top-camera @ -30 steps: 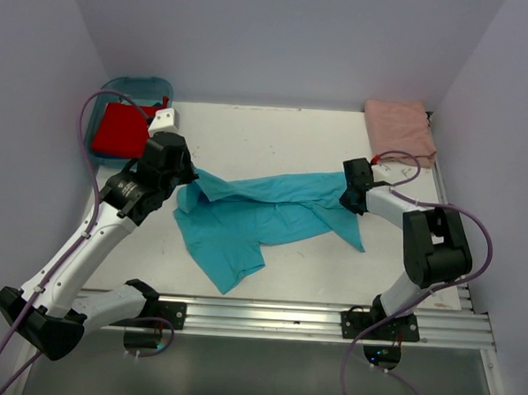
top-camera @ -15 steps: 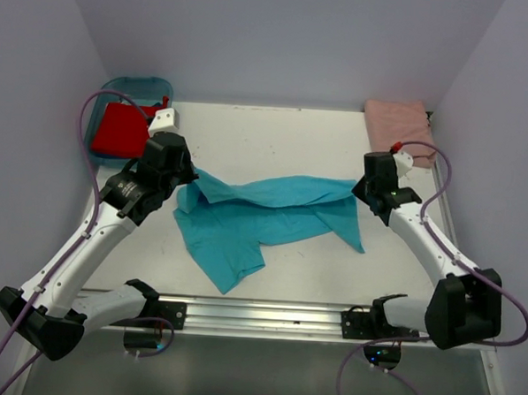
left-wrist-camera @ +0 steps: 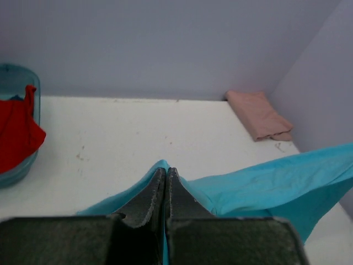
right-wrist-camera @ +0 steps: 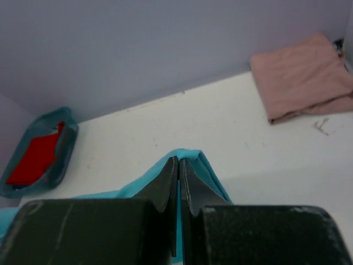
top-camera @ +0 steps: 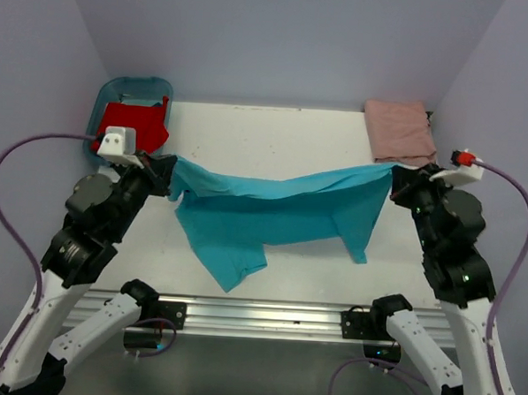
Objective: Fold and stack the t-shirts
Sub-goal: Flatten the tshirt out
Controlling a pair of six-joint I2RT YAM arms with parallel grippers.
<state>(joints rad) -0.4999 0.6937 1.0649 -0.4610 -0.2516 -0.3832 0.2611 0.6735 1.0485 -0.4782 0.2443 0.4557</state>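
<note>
The turquoise t-shirt (top-camera: 272, 207) hangs stretched between my two grippers above the white table, its upper edge taut and its lower part drooping onto the table. My left gripper (top-camera: 170, 168) (left-wrist-camera: 166, 170) is shut on the shirt's left end, with turquoise cloth (left-wrist-camera: 265, 185) trailing off to the right. At the shirt's right end my right gripper (top-camera: 398, 180) (right-wrist-camera: 178, 159) is also shut, a fold of cloth wrapped over its tips. A folded salmon-pink t-shirt (top-camera: 398, 132) (right-wrist-camera: 303, 77) lies at the far right corner. The red t-shirt (top-camera: 130, 124) (left-wrist-camera: 16, 130) sits in the tub.
A blue plastic tub (top-camera: 110, 92) (right-wrist-camera: 66, 118) stands at the far left corner, holding the red cloth. Lavender walls close in the table on three sides. A metal rail (top-camera: 267, 317) runs along the near edge between the arm bases.
Both arms have risen and drawn apart. The right gripper closed on the shirt's right end and carried it rightwards; the left moved outwards too. The shirt went from lying crumpled to stretched and lifted.
</note>
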